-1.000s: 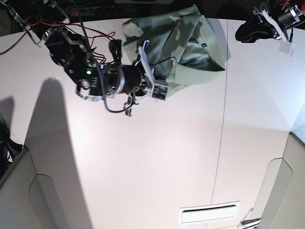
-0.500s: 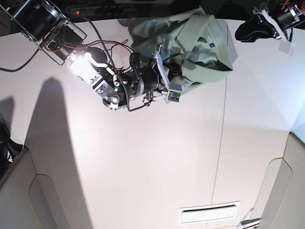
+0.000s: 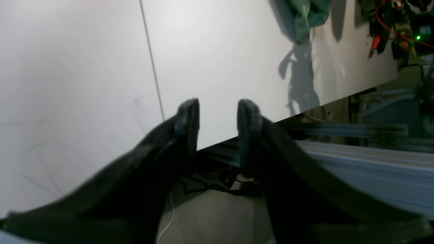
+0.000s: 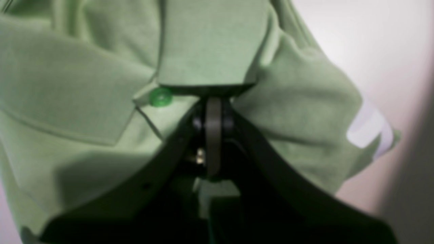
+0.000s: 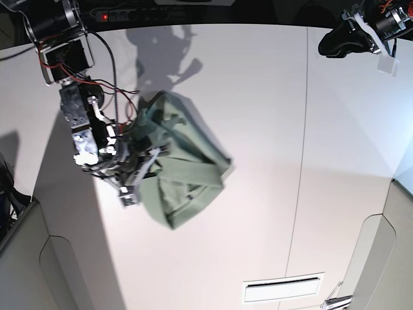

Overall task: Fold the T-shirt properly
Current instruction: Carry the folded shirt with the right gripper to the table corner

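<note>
Dragging T-shirt [image 5: 187,171] from far edge toward table [image 5: 258,213] centre, right hand [image 4: 213,113] clamped.

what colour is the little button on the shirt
Bright green, darker than the pale sage-green T-shirt around it; the button shows best in the right wrist view.

Black metal right arm [image 5: 87,132] of blocky segments, trailing red and black cables [image 5: 97,55]. Each wrist ends in a pair of curved matte-black fingers [image 3: 184,118], the tips ridged with dark rubber pads.
</note>
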Controlling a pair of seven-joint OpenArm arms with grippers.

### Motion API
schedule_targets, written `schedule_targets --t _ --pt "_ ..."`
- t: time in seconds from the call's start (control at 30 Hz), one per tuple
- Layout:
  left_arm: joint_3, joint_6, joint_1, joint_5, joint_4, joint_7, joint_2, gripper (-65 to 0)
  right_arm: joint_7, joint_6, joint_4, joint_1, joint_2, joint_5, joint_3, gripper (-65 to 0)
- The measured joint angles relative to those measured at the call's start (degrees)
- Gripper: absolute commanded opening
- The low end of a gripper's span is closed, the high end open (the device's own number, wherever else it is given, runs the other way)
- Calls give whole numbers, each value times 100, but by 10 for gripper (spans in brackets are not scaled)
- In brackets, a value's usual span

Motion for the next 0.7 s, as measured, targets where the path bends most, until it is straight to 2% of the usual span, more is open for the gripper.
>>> schedule_targets --t 0.33,0.7 --pt "0 0 0 -2 0 0 2 -424 656 59 120 -986 -31 498 1917 -650" --pt "0 -2 0 2 0 -2 0 -424 667 146 275 -1537 72 649 3353 -650"
